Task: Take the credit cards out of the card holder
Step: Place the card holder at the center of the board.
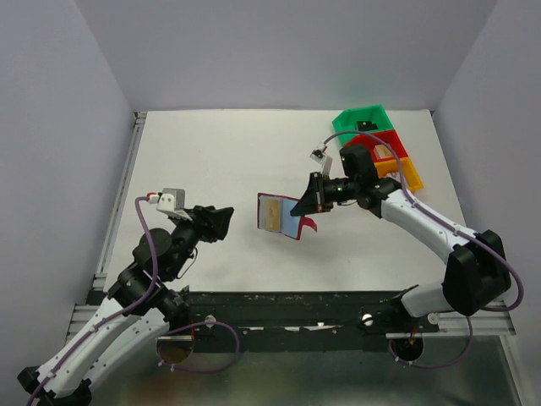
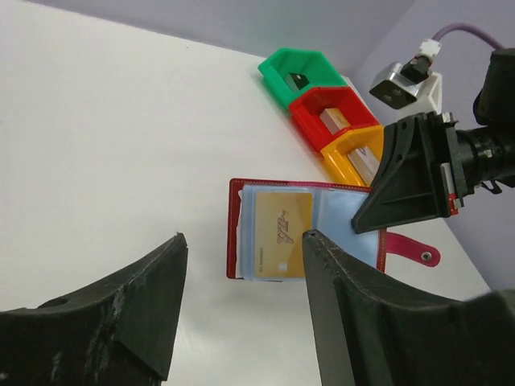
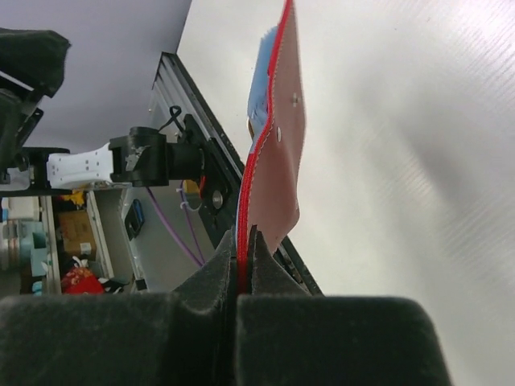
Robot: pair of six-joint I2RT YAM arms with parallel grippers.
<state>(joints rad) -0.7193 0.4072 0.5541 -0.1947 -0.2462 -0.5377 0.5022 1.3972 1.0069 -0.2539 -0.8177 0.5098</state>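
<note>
Right pincer (image 3: 244, 235) tight on card holder (image 3: 282, 137) edge, left pincer (image 2: 245, 237) agape; gold card (image 2: 282, 233) plain from left wrist, not right.

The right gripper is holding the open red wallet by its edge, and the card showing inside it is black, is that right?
Not quite. The card showing inside the wallet is gold, not black; the left wrist view shows it plainly. The right gripper does hold the open red wallet by its edge.
</note>
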